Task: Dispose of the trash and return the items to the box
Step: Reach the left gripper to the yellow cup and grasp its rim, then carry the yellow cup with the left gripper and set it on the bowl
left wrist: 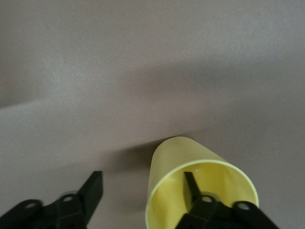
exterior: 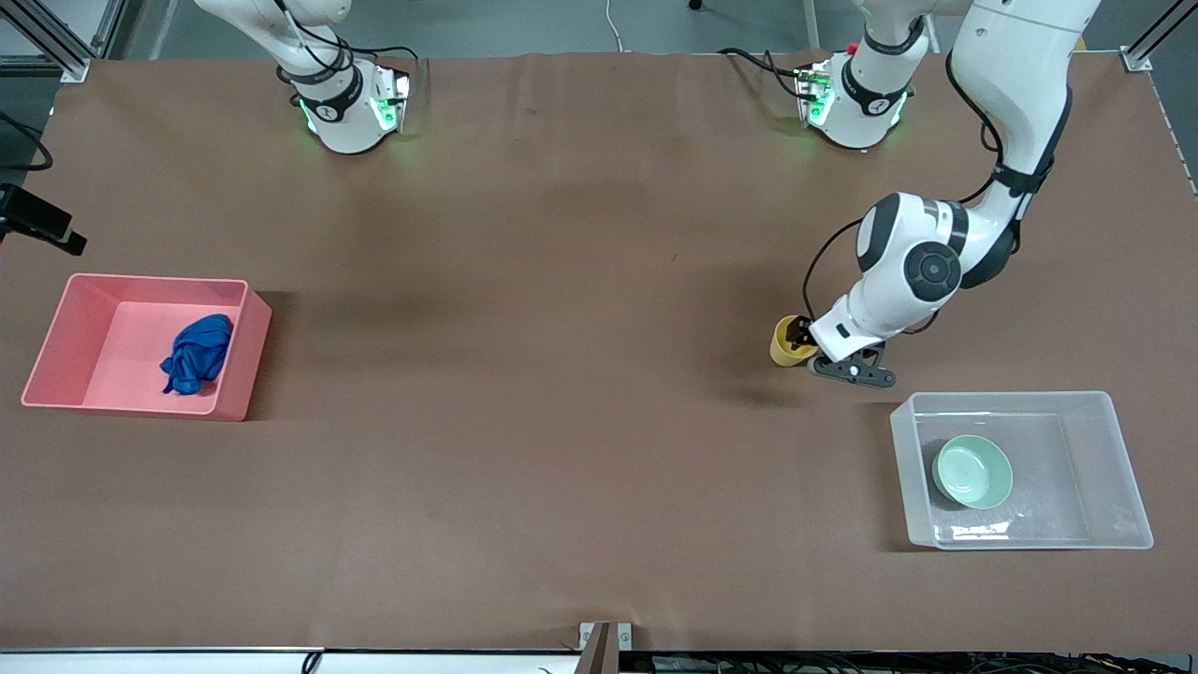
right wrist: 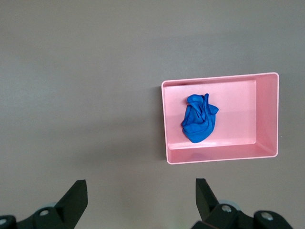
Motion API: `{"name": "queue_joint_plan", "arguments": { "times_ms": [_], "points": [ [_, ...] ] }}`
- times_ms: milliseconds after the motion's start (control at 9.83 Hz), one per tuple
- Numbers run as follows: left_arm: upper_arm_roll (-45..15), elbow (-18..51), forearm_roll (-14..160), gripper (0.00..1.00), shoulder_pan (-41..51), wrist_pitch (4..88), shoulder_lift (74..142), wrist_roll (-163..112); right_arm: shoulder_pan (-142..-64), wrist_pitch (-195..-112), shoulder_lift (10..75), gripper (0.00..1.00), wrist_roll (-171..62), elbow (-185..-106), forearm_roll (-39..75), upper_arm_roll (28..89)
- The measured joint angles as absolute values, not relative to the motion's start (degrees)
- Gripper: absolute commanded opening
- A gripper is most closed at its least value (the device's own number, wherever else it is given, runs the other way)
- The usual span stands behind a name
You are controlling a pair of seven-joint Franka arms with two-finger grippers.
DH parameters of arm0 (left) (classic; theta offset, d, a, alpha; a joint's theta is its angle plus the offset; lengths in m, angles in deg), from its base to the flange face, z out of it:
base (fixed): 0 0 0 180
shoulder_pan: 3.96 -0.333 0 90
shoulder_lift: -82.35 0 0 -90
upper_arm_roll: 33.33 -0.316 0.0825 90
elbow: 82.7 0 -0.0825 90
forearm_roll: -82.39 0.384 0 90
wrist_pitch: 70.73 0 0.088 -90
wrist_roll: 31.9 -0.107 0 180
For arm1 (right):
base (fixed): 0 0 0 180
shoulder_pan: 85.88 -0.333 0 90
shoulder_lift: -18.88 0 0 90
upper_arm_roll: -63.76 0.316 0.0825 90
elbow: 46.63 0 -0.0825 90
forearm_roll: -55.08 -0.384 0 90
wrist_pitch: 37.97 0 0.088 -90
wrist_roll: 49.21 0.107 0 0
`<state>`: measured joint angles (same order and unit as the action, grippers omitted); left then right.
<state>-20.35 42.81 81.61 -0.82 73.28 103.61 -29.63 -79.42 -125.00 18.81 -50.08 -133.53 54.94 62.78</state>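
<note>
The yellow cup [exterior: 784, 342] stands upright on the brown table, a little farther from the front camera than the clear box [exterior: 1128, 473]. My left gripper [exterior: 805, 344] is down at the cup and open. In the left wrist view the gripper [left wrist: 143, 177] straddles the cup [left wrist: 188, 160] wall, one finger inside and one outside, not closed on it. The mint-green bowl [exterior: 973, 471] lies in the clear box. The blue wad [exterior: 197, 353] lies in the pink bin [exterior: 150, 280]. My right gripper [right wrist: 140, 183] is open and empty, high over the table, looking down on the wad [right wrist: 199, 119].
The pink bin [right wrist: 219, 156] stands at the right arm's end of the table, the clear box at the left arm's end. The right arm's hand is at the left edge of the front view. Its black gripper juts in by the pink bin's end.
</note>
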Motion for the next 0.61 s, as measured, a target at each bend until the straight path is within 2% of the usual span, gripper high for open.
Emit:
{"name": "queue_joint_plan", "arguments": {
  "times_ms": [407, 610],
  "points": [
    [-19.7, 42.8, 81.6, 0.0, -0.9, 73.1, 102.9, -30.0, -80.3, -125.2, 18.7, 1.0, -50.1, -133.5, 56.4, 63.1],
    [-19.0, 42.0, 81.6, 0.0, -0.9, 69.5, 100.6, -31.1, -80.3, -125.1, 18.7, 1.0, -50.0, -133.5, 56.4, 63.0]
  ]
}}
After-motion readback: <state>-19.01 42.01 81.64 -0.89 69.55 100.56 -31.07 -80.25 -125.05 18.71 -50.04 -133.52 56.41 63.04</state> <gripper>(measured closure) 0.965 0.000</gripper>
